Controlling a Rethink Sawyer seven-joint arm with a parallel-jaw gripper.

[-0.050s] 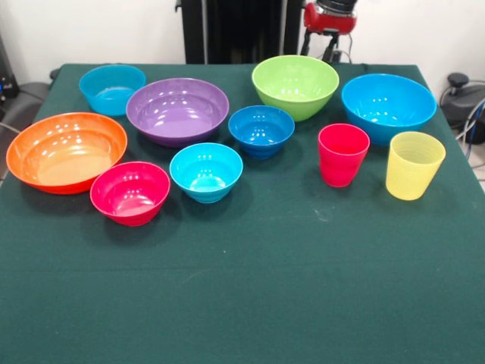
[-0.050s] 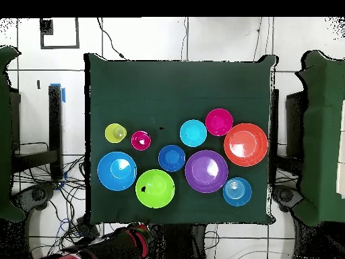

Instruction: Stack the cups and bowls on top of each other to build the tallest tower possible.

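Two cups stand upright side by side: a red-pink cup (image 1: 342, 154) (image 2: 141, 139) and a translucent yellow cup (image 1: 414, 164) (image 2: 116, 133). Several bowls sit apart, mouths up: orange (image 1: 67, 152) (image 2: 245, 144), purple (image 1: 177, 110) (image 2: 206, 171), lime green (image 1: 295, 86) (image 2: 155, 188), pink-red (image 1: 130, 192) (image 2: 219, 122), cyan (image 1: 205, 171) (image 2: 193, 133), dark blue (image 1: 261, 130) (image 2: 172, 158), large blue (image 1: 388, 106) (image 2: 116, 170) and light blue (image 1: 112, 89) (image 2: 237, 191). Nothing is nested, so no tower is in view. My gripper (image 1: 330, 30) hangs drawn back beyond the table's edge, behind the green bowl.
A dark green cloth (image 1: 250, 288) covers the table, and the bowls and cups take up its half nearest the robot. Cables and equipment (image 2: 60, 195) lie on the floor beside the table. The red and black arm (image 2: 128, 243) rests off the table.
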